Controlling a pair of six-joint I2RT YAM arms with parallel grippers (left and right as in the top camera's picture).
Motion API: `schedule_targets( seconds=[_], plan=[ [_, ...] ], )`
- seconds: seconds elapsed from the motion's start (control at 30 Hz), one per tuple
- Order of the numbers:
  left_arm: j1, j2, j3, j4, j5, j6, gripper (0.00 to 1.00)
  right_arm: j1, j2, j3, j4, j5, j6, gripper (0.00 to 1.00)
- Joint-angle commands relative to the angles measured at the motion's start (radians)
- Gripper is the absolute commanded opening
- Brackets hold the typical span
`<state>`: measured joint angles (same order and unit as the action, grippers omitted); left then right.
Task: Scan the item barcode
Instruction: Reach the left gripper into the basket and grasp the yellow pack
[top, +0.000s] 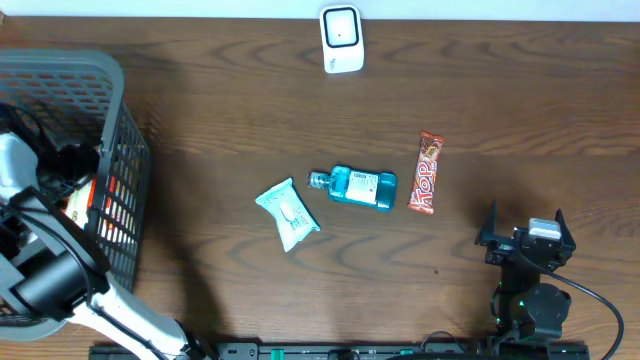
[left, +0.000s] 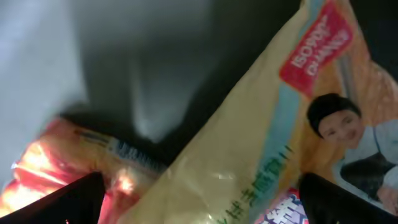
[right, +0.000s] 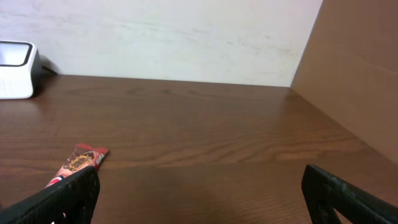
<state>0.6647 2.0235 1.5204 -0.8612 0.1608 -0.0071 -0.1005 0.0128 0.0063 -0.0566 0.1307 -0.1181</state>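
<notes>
The white barcode scanner (top: 342, 40) stands at the table's far edge and shows at the left of the right wrist view (right: 15, 70). My left arm (top: 45, 270) reaches down into the grey basket (top: 125, 170). In the left wrist view my left gripper (left: 202, 196) is open just above a yellow snack bag (left: 249, 143) with a face printed on it, which lies between the two fingers. No barcode shows. My right gripper (top: 525, 232) rests open and empty at the front right (right: 199, 186).
A blue bottle (top: 358, 186), a pale teal packet (top: 287, 213) and a red candy bar (top: 428, 173) lie mid-table; the bar shows by my right gripper's left finger (right: 78, 162). A red packet (left: 68, 168) lies under the yellow bag. A brown cardboard wall (right: 354, 74) stands right.
</notes>
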Motion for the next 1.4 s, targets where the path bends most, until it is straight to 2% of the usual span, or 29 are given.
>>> schedule_targets(
  seconds=[0.0, 0.07, 0.2, 0.27, 0.3, 0.63, 0.73, 1.03, 1.17, 1.2, 1.27, 1.33, 1.37],
  plan=[
    [-0.004, 0.074, -0.015, -0.016, 0.152, 0.120, 0.98, 0.004, -0.002, -0.001, -0.004, 0.005, -0.010, 0.99],
    [-0.004, 0.091, -0.016, -0.023, 0.165, 0.131, 0.83, 0.004, -0.002, -0.001, -0.004, 0.005, -0.010, 0.99],
    [-0.004, 0.085, -0.016, -0.024, 0.164, 0.131, 0.41, 0.004, -0.002, -0.001, -0.004, 0.005, -0.010, 0.99],
    [-0.004, 0.074, -0.015, -0.024, 0.164, 0.130, 0.25, 0.004, -0.002, -0.001, -0.004, 0.005, -0.010, 0.99],
    [-0.004, 0.066, -0.015, -0.024, 0.164, 0.130, 0.21, 0.004, -0.002, -0.001, -0.004, 0.005, -0.010, 0.99],
    [0.005, -0.106, 0.012, -0.026, 0.160, 0.102, 0.19, 0.004, -0.002, -0.001, -0.004, 0.005, -0.010, 0.99],
    [0.017, -0.218, 0.018, -0.006, 0.160, 0.046, 0.08, 0.004, -0.002, -0.001, -0.004, 0.005, -0.010, 0.99],
    [0.032, -0.535, 0.018, 0.033, 0.160, -0.152, 0.08, 0.004, -0.002, -0.001, -0.004, 0.005, -0.010, 0.99],
    [0.032, -0.620, 0.017, 0.019, 0.118, -0.176, 0.09, 0.004, -0.002, -0.001, -0.004, 0.005, -0.010, 0.99],
    [0.032, -0.622, 0.017, 0.001, 0.073, -0.190, 0.26, 0.004, -0.002, -0.001, -0.004, 0.005, -0.010, 0.99],
    [0.033, -0.613, 0.010, -0.049, -0.050, -0.254, 0.45, 0.004, -0.002, -0.001, -0.004, 0.005, -0.010, 0.99],
    [0.033, -0.590, -0.017, -0.082, -0.140, -0.312, 0.61, 0.004, -0.002, -0.001, -0.004, 0.005, -0.010, 0.99],
    [0.033, -0.574, -0.037, -0.087, -0.151, -0.318, 0.63, 0.004, -0.002, -0.001, -0.004, 0.006, -0.010, 0.99]
  ],
)
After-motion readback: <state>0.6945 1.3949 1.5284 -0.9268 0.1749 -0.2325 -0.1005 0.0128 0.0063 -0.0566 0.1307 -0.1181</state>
